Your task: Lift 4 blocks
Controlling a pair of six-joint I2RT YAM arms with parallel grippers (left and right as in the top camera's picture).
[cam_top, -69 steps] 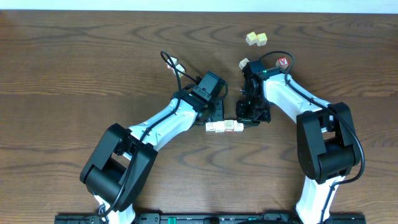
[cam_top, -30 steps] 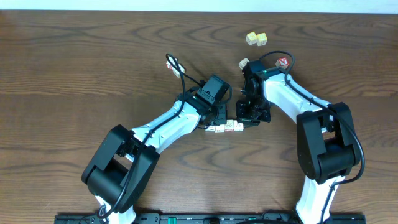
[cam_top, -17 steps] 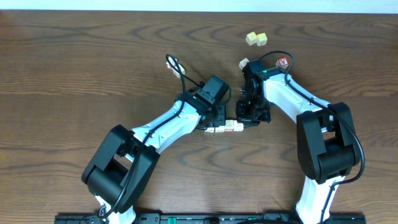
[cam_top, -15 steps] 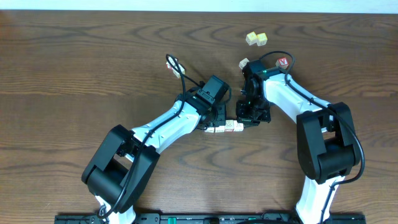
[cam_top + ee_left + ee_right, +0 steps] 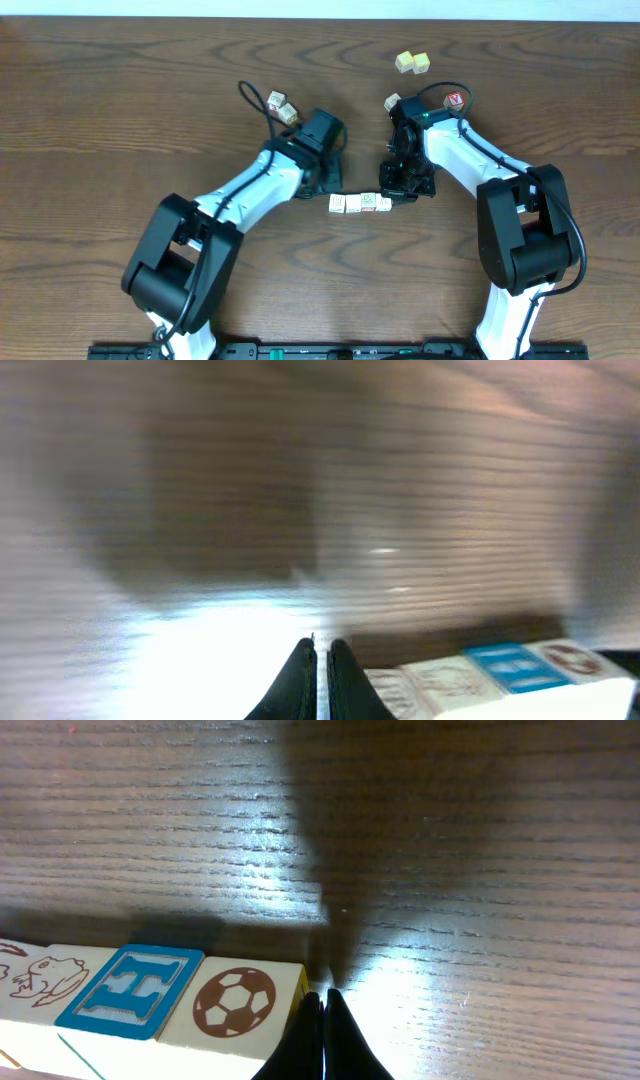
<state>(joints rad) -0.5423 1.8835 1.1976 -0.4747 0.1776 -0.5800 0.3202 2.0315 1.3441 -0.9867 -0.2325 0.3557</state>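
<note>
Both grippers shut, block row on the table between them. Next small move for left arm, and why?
Probably slide the left gripper against the blocks' free end: the right gripper sits at the other end, the left stands clear of them.

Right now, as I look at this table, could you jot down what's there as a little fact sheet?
surface: dark wooden table
block row: four pale alphabet blocks end to end, lying flat, not lifted
faces showing: soccer ball, blue H, frog
left arm: jaws shut, empty, near the row's left end
right arm: jaws shut, empty, tips at the soccer-ball end
stray cubes: two yellowish cubes, red-lettered cube, both far from the row
</note>
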